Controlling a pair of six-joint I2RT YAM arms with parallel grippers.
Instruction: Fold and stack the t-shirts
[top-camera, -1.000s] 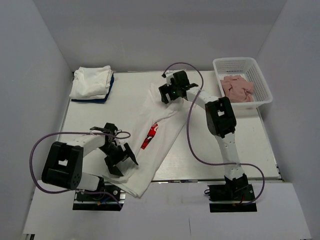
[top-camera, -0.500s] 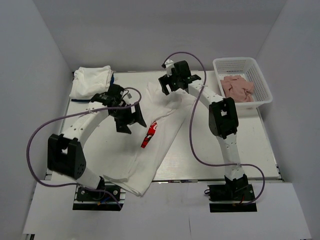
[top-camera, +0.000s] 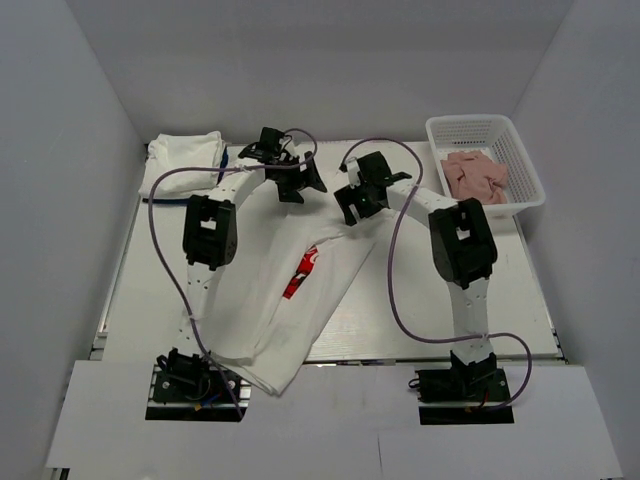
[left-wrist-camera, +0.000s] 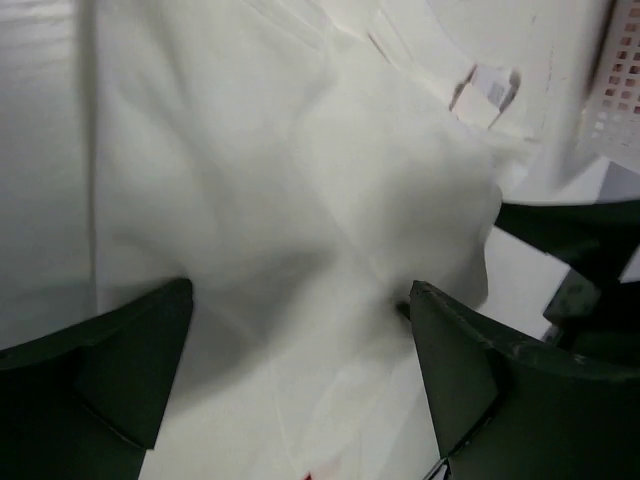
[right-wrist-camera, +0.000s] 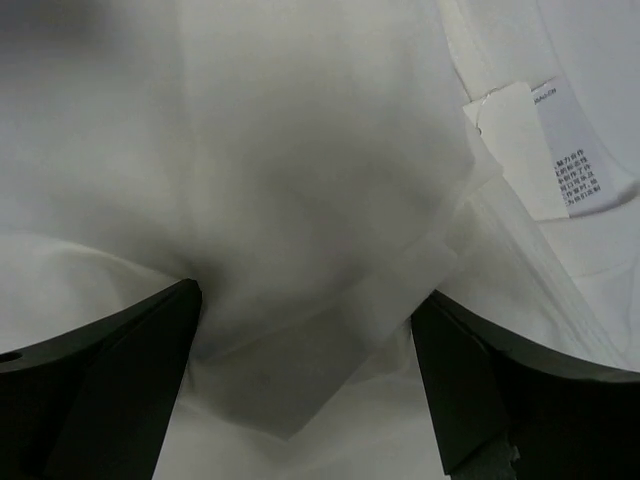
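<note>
Broad white desk (top-camera: 440, 300) under everything; sprawled across it on a diagonal, one unfolded t-shirt (top-camera: 335, 285), hem end reaching past the near edge, collar end toward the far middle, red chest print (top-camera: 300, 272) half lost in a crease; folding hardly begun, by the look of it.

At the far left corner, a folded white bundle (top-camera: 182, 163) resting on something blue (top-camera: 218, 172); at the far right, a white basket (top-camera: 525, 190) holding pink cloth (top-camera: 475, 175), well apart from the shirt.

Both arms stretched to the shirt's far end; left claw (top-camera: 297, 182) over the collar side, right claw (top-camera: 362, 200) just beside it. From the wrists, left claw (left-wrist-camera: 300, 340) and right claw (right-wrist-camera: 305, 330) alike: fingers spread wide, cloth mounded beneath and between them, nothing clamped. Smallest of all, a printed care label (right-wrist-camera: 565, 150) lying flat beside the right claw.

Likely trouble from here:
- Closing on that mound probably pinches several layers at once, lifting a wad instead of a single edge and skewing the fold.
- Pulling toward the near side may drag the overhanging hem further off the desk.
- Working so near each other risks a knock between the two claws.
</note>
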